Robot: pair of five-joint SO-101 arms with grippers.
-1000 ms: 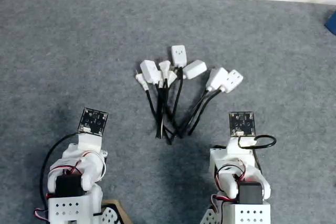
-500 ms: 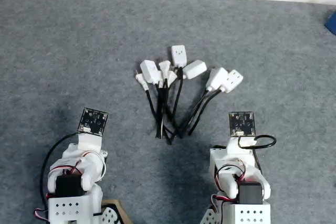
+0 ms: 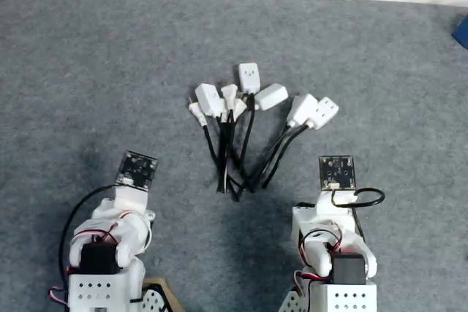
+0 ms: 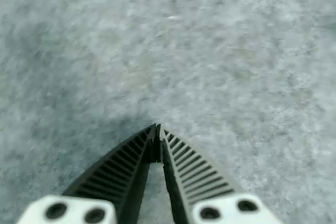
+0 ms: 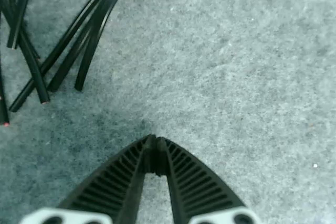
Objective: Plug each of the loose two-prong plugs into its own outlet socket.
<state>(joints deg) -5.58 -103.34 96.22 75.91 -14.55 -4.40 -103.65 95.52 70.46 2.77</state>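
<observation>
1. Starting on the left side: the left arm [image 3: 110, 242] sat tucked back at the near edge of the grey mat [image 3: 88, 71], well apart from the cords. The left gripper [image 4: 157, 131] had its fingers pressed together at the tips with nothing between them, hanging over bare mat.
2. The task's stuff lay in the middle, farther out than both arms. The white plug and socket heads [image 3: 248, 96] fanned out at the far end, and their black cords [image 3: 234, 158] ran back toward the arms in a bundle. One socket face [image 3: 249, 76] lay slots up. Several heads touched or overlapped, so I couldn't tell if any pair was already mated.
3. On the right, the right arm [image 3: 333, 250] was tucked back too. The right gripper [image 5: 155, 141] was closed on nothing, near the cut cord ends.
4. My read: no plugging step had begun. The next move calls for opening a gripper and reaching out to one head, likely with one arm steadying a socket while the other lines the prongs up with the slots.
5. View differences: the high view gave the whole fan of heads, while the right wrist view gave the cord ends up close. From above, the wrist camera boards covered the fingers, so the wrist views settled that both were closed.
</observation>
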